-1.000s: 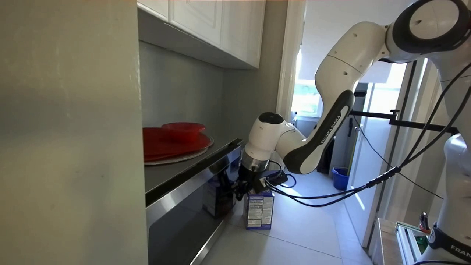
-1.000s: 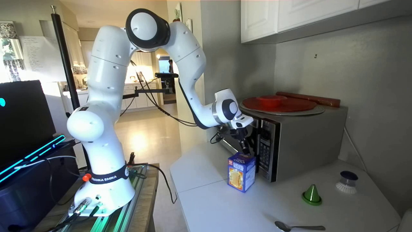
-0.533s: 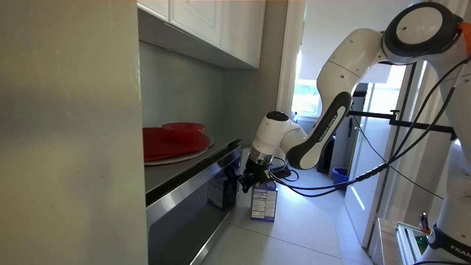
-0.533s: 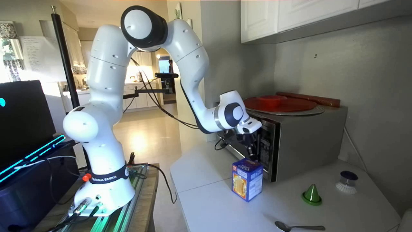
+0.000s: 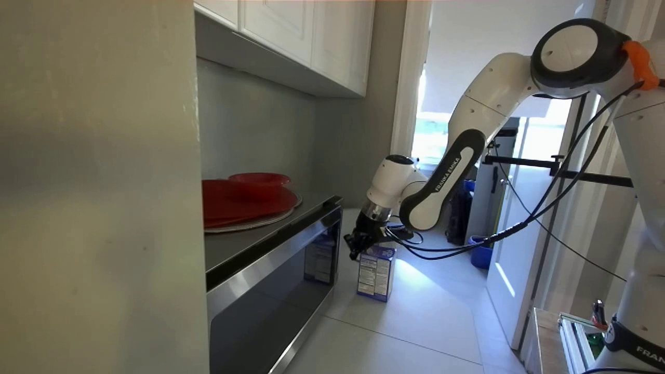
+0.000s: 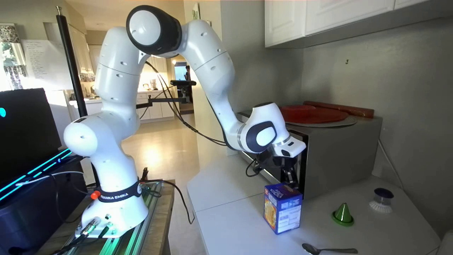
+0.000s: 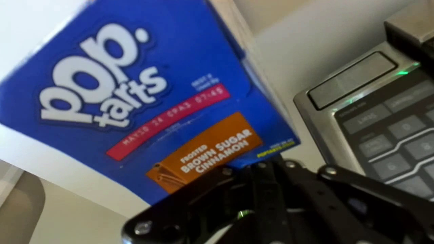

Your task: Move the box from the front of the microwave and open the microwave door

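The box (image 6: 283, 209), a blue printed carton, stands upright on the counter before the control-panel end of the microwave (image 6: 343, 156). In the wrist view the box (image 7: 176, 74) fills the upper left, and the microwave's keypad (image 7: 396, 142) lies to the right. My gripper (image 7: 261, 162) is shut, its tips at one edge of the box's top, with nothing visibly pinched; exact contact is hidden. An exterior view has the gripper (image 5: 354, 254) between the box (image 5: 375, 278) and the appliance. The microwave door (image 5: 265, 306) sits flush in its frame, its dark glass reflecting the box.
Red dishes (image 6: 325, 116) and a rolling pin (image 6: 339, 108) rest on the microwave. On the counter are a spoon (image 6: 310, 248), a green cone-shaped item (image 6: 342, 215) and a round brush (image 6: 381, 200). White cabinets (image 6: 332, 17) hang overhead.
Box and gripper have travelled together along the microwave's front toward its control-panel end, nearer the spoon. The box has turned somewhat, and the gripper has stayed shut.
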`<action>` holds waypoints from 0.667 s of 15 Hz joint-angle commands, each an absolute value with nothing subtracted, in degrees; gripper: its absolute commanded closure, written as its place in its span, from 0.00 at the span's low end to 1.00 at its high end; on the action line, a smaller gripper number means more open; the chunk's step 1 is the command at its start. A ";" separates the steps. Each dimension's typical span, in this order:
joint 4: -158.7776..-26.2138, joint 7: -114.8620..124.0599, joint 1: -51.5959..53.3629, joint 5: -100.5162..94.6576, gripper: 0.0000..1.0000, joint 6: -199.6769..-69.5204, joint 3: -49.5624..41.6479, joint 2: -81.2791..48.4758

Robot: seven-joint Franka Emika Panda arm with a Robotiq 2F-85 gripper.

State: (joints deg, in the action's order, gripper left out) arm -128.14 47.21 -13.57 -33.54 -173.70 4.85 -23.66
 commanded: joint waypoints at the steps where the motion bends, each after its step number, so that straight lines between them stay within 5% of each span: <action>1: -124.78 38.07 -22.99 -28.82 1.00 -172.45 12.01 -28.37; 10: -131.71 7.96 -59.15 -11.41 1.00 -165.33 44.95 -22.88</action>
State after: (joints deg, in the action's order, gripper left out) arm -128.78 17.63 -47.94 -18.97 -168.06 34.68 -25.21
